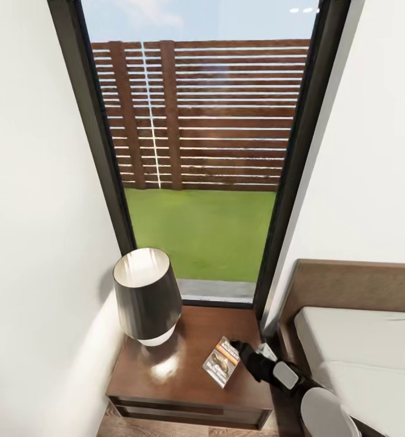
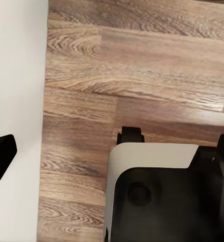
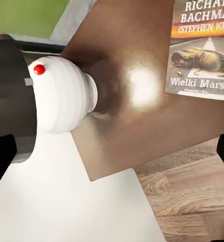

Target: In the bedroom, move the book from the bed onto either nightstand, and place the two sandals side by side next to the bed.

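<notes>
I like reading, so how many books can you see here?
1. The book lies flat on the nightstand, beside the lamp, just off the right gripper. Others may lie out of view.

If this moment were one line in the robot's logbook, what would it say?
book: flat on nightstand, beside lamp | right gripper: open, at book's edge | bed: right of nightstand
</notes>
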{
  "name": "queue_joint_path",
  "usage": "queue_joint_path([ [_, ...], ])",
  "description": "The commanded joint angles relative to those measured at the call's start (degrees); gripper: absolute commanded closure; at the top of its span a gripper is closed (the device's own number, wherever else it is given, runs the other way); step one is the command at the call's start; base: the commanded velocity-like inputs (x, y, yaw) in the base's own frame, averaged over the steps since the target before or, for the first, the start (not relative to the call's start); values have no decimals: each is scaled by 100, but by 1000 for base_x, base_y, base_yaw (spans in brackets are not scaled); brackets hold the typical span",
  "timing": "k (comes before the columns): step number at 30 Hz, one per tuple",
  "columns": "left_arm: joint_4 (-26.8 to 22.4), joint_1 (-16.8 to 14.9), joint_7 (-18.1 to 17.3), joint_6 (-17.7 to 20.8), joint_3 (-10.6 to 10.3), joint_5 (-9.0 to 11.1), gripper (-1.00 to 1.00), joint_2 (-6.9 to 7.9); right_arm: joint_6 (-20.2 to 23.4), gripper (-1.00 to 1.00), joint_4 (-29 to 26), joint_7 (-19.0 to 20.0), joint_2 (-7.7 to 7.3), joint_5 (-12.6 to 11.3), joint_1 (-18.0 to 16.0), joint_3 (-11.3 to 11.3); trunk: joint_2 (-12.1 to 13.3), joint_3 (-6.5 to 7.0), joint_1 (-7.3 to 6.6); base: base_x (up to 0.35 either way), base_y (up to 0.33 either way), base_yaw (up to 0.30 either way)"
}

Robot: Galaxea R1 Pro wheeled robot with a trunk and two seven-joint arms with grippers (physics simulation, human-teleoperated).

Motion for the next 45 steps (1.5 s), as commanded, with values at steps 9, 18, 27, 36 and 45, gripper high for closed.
queue_joint_path([
  [9,-22,11,32,22,-40,53,-100,5,-297,-100,-1,-1,11,-22,268,102,358,156,-198,0,0,0],
  [18,-16,25,32,-266,-39,56,-100,5,-884,-100,60,-15,35,-14,532,233,719,317,-395,0,0,0],
  [27,-14,128,32,-476,-36,67,-100,5,-1106,-100,81,-36,58,-16,694,289,1080,479,-593,0,0,0],
  [36,-14,247,30,-667,-34,64,-100,6,-1139,-100,83,-44,62,-14,931,297,1441,640,-791,0,0,0],
  [45,-14,328,24,-698,-37,49,-100,13,-1149,-100,95,-53,81,-19,1097,342,1802,802,-988,0,0,0],
])
